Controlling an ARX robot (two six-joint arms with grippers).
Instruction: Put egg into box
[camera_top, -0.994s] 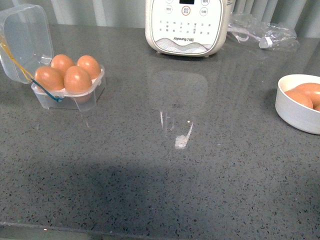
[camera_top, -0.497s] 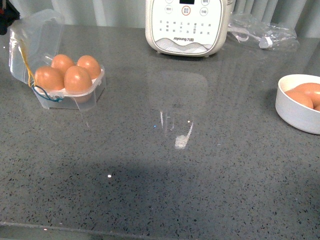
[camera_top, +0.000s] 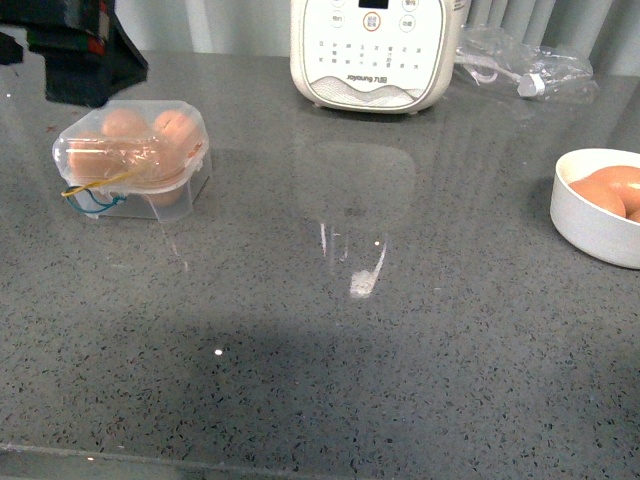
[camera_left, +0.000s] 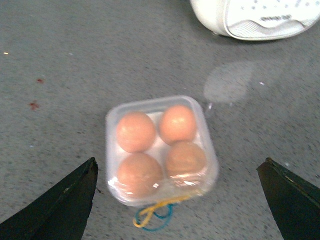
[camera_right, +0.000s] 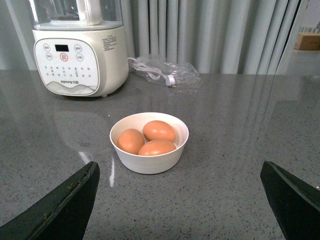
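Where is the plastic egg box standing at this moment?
In the front view the box stands at the far left of the grey counter, left of the white appliance, lid shut over four eggs.

Front view looks down and forward across the bench; left wrist view looks steeply down on the box, close; right wrist view looks low and level towards the bowl; all three share the appliance.
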